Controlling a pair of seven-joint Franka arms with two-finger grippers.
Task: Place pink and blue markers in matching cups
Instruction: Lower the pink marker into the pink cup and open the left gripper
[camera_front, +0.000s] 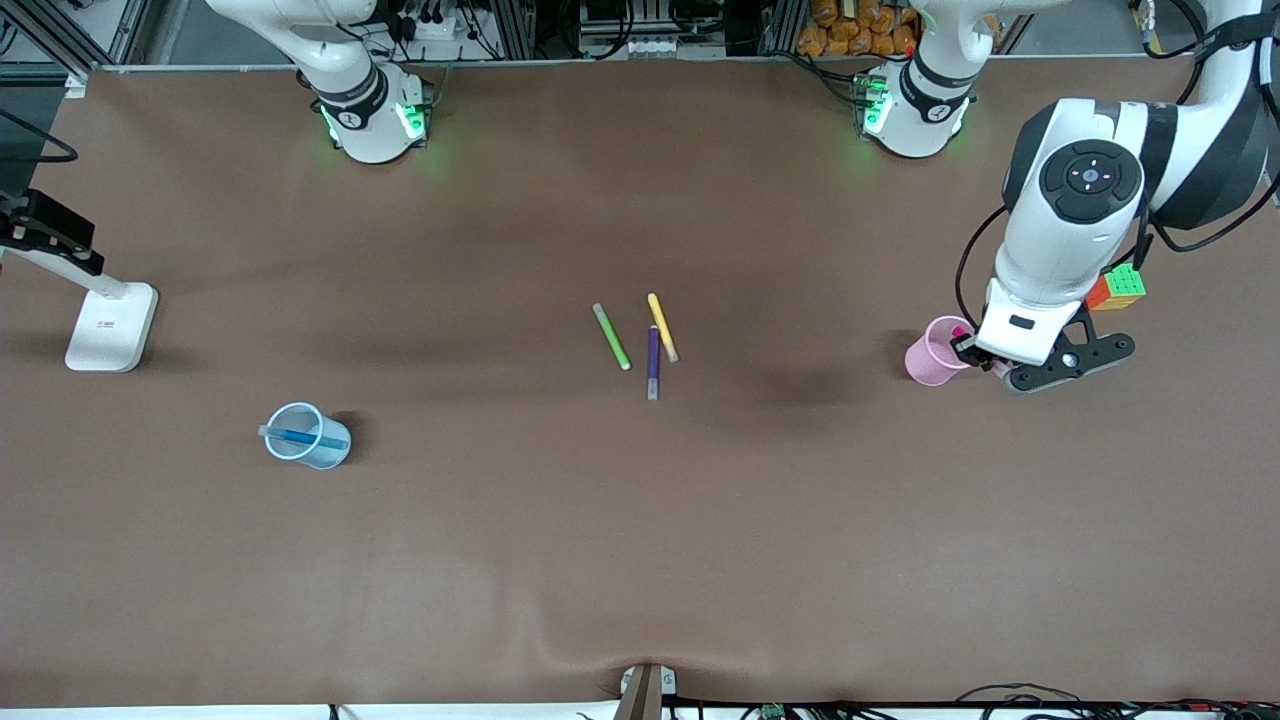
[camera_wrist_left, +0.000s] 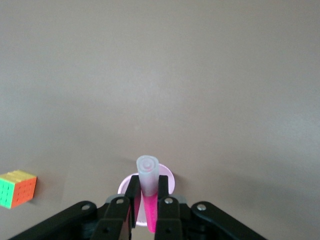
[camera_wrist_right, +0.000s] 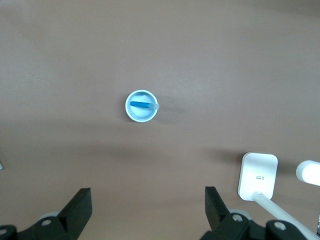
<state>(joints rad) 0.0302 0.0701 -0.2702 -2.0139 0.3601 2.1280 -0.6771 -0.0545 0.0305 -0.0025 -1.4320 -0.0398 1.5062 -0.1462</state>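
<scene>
The pink marker (camera_wrist_left: 149, 192) stands upright between the fingers (camera_wrist_left: 163, 186) of my left gripper (camera_wrist_left: 148, 184), which is shut on it, pale end up. It hangs right over the mouth of the pink cup (camera_wrist_left: 169, 178). In the front view that pink cup (camera_front: 932, 353) stands toward the left arm's end of the table, with the left gripper (camera_front: 968, 347) at its rim. The blue marker (camera_front: 300, 437) leans inside the blue cup (camera_front: 322, 452), toward the right arm's end. High over the table, my right gripper (camera_wrist_right: 146, 196) is open and empty, looking down on the blue cup (camera_wrist_right: 127, 106) and the blue marker (camera_wrist_right: 141, 105).
Green (camera_front: 611, 337), yellow (camera_front: 662, 327) and dark purple (camera_front: 653, 362) markers lie together mid-table. A colourful cube (camera_front: 1118, 287) sits beside the pink cup, and it also shows in the left wrist view as the cube (camera_wrist_left: 17, 188). A white lamp base (camera_front: 110, 325) stands at the right arm's end.
</scene>
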